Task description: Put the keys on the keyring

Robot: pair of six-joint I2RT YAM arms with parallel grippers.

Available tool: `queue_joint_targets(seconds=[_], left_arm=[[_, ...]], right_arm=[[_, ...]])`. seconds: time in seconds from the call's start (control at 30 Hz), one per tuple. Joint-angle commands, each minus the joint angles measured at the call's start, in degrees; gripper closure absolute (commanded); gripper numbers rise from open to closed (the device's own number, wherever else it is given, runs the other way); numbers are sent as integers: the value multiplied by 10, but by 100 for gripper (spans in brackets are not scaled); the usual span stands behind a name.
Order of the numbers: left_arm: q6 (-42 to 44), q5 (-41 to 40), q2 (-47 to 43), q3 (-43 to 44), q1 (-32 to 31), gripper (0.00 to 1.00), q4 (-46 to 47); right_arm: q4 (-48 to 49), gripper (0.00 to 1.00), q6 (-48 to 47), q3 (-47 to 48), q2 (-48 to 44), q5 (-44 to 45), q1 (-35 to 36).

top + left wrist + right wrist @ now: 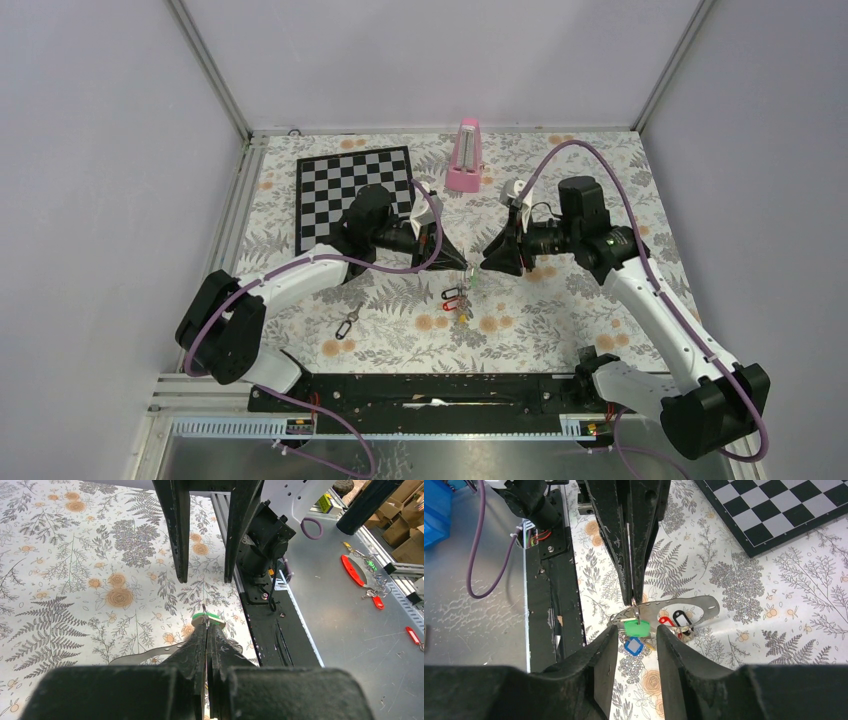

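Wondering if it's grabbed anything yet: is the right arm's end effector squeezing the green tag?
No: the right end effector stands open, its fingers either side of the green tag with gaps showing.

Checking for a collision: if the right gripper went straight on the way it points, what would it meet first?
Probably the green key tag, hanging at the right gripper's open fingers, then the shut left gripper just beyond; depth is unclear.

No text, number, brand or sign is legible in any view; the coloured key tags (636, 628) and the chessboard (355, 195) bear no readable marking.
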Motion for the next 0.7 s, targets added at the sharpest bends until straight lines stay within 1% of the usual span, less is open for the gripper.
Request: queue_joint_targets(seconds=[0.0,0.17,0.43,0.67], left_arm=[[15,3,-29,31,1,100,15],[13,1,-26,33,1,100,17],[1,1,-22,35,0,100,28],[-2,5,-22,35,0,100,30]], right_arm=[[21,57,3,20,2,-30,4],[50,57,21,3,13,-41,9],[67,61,26,-3,39,-40,26],[63,68,17,-12,39,-31,28]])
